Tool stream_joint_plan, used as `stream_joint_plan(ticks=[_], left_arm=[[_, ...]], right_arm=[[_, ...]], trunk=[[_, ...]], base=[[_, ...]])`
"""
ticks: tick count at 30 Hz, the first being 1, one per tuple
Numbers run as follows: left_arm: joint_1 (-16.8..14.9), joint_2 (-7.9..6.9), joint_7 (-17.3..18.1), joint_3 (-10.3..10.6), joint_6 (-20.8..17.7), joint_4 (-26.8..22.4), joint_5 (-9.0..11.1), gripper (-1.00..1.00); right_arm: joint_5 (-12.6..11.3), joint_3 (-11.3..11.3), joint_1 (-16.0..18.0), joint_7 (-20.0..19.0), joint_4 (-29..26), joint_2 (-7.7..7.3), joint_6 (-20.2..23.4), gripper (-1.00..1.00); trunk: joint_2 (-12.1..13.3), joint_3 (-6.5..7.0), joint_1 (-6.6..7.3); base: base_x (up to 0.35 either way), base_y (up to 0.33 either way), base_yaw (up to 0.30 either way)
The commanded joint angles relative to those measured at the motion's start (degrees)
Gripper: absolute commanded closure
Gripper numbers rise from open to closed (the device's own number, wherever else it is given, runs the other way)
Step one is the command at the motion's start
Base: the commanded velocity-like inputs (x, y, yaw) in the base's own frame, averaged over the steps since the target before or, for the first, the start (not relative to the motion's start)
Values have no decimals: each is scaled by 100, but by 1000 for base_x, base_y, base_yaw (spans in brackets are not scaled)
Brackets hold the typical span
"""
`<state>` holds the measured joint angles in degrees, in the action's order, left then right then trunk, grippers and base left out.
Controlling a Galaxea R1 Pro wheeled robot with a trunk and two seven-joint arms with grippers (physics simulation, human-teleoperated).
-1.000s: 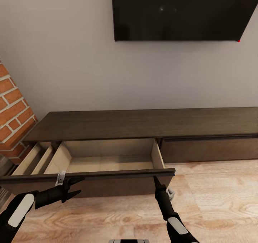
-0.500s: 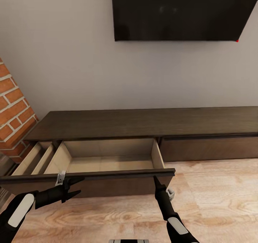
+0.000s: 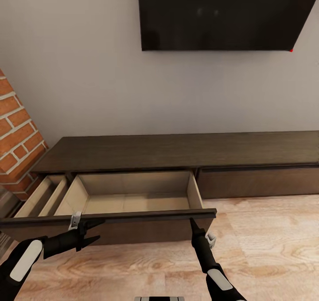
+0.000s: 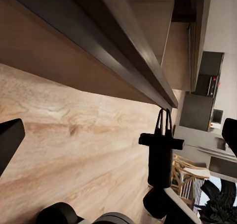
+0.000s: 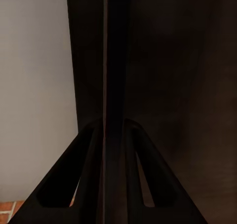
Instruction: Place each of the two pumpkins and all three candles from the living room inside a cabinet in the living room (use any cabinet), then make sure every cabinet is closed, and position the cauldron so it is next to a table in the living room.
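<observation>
**Big drawer pulled out, both grippers at its front**

The cabinet [image 3: 177, 152] is a long, low, dark-brown wood unit that stands against the grey wall. Its wide drawer [image 3: 133, 194] on the left side is pulled far out over the floor. The inside of the drawer is pale wood. The drawer front on the right part of the cabinet sits flush and shut.

The right gripper [image 3: 193, 223] is at the right end of the open drawer's dark front board. Its two fingers are pinched together on the top edge of that board, and the right wrist view shows the thin dark board [image 5: 114, 85] running straight between them.

The left gripper [image 3: 91, 231] is near the left part of the same front board, just in front of it. Its fingers are spread apart and hold nothing. In the left wrist view the fingers sit wide at both sides, with the drawer front above the wood floor [image 4: 74, 150].

A black TV [image 3: 226, 15] hangs on the wall above the cabinet. A red brick wall [image 3: 15, 132] stands at the left.
</observation>
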<state>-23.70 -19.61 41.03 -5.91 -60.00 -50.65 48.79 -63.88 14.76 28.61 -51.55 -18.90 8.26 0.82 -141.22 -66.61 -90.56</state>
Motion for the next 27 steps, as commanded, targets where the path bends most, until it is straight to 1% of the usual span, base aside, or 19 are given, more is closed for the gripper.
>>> stream_joint_plan(ticks=[1,27], left_arm=[[-3,1,1,2,0,2,-1,-100],[-3,1,1,2,0,2,-1,-100]], right_arm=[[86,-156,-4,13,18,3,7,100],[95,-167,-4,22,18,10,24,100]], trunk=[[0,-1,-1],[0,-1,-1]], base=[[-2,0,0],[0,0,0]])
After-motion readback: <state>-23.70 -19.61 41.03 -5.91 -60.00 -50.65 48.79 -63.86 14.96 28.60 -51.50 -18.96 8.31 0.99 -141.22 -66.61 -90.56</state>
